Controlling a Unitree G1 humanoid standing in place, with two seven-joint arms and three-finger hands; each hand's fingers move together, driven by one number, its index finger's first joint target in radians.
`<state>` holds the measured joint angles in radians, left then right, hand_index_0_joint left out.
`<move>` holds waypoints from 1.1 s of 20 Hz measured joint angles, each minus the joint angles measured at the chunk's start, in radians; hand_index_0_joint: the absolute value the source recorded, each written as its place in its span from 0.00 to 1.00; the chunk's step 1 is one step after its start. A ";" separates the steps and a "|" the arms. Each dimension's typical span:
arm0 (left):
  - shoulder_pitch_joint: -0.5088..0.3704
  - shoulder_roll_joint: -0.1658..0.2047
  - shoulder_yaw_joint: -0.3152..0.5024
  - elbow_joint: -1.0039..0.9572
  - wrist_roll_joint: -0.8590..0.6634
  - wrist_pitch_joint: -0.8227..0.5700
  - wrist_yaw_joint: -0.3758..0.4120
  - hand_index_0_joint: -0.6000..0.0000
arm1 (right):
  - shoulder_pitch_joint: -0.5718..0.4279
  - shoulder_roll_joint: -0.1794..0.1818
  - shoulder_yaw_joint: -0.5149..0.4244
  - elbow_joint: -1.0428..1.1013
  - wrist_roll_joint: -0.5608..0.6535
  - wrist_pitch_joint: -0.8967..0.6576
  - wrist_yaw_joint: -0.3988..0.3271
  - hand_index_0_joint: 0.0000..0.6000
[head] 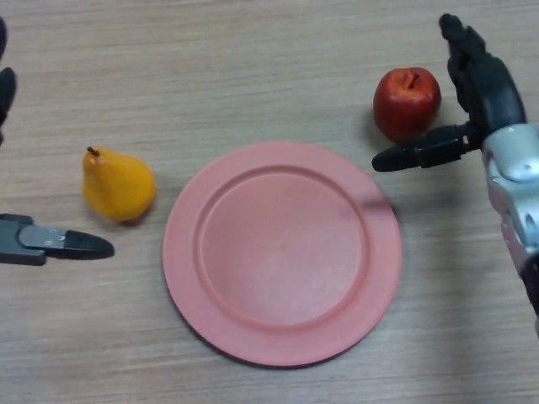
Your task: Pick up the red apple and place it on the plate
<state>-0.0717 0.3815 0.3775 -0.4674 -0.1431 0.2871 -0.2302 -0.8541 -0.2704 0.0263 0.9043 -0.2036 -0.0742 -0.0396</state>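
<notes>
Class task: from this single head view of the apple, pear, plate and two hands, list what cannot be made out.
- Left hand: mostly cut off by the left edge.
- Right hand: wrist runs off the right edge.
- Red apple, pear: undersides hidden.
- Table under the plate: covered.

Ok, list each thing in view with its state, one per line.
Red apple: upright on table, ungrasped.
Pink round plate: empty.
Yellow pear: lying on table, untouched.
Right hand: open, flanking the apple.
Left hand: open, idle at left edge.
</notes>
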 measured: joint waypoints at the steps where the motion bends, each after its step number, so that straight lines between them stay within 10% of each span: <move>1: 0.002 0.001 0.005 0.000 0.000 -0.008 0.000 1.00 | -0.014 -0.002 0.016 0.036 -0.048 -0.022 -0.013 0.25; 5: 0.004 -0.001 0.013 0.038 0.010 -0.108 0.000 1.00 | -0.107 0.006 0.051 0.254 -0.233 -0.120 -0.102 1.00; 15: 0.007 -0.004 0.030 0.033 0.018 -0.148 0.021 1.00 | -0.107 -0.020 -0.035 0.129 -0.276 -0.201 -0.139 1.00; 22: -0.018 0.008 0.033 -0.153 -0.117 0.036 0.021 1.00 | 0.259 0.055 -0.038 -0.880 0.080 0.448 0.081 1.00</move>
<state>-0.0900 0.3896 0.4103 -0.6206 -0.2605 0.3228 -0.2097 -0.5952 -0.2154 -0.0118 0.0240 -0.1240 0.3741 0.0412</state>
